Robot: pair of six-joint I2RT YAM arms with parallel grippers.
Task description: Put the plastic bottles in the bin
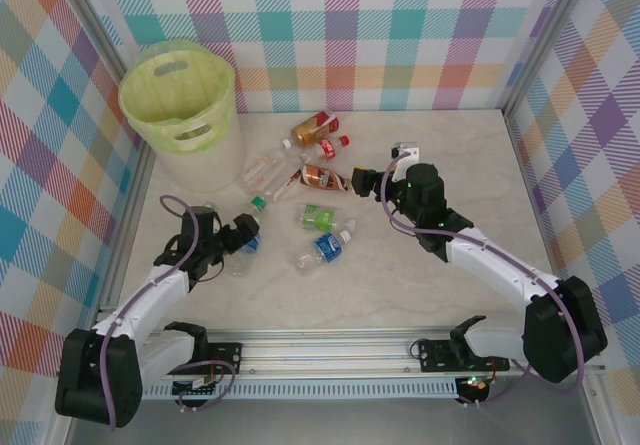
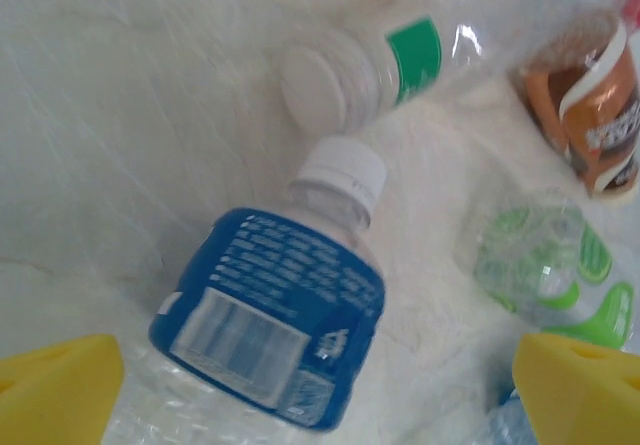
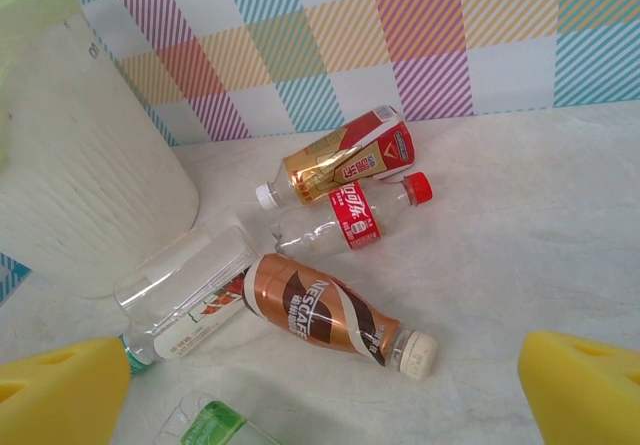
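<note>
Robot test cell of a laboratory type. Indicators: a left arm (image 1: 150, 300) and a right arm (image 1: 500, 265) bolted to an aluminium rail (image 1: 340, 350) at the near edge; a marble-pattern tabletop (image 1: 470, 175); metal frame posts (image 1: 545, 35) carrying plaid fabric walls (image 1: 400, 35) on three sides.

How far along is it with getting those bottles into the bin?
Done: nothing that I can see; the bin shows no bottle inside from above, though its bottom is hard to judge. In hand: the left claw, open, hangs over a blue-labelled bottle but hasn't gripped it; the right claw, open, faces a brown bottle. Left: about eight bottles lying on the table.
</note>
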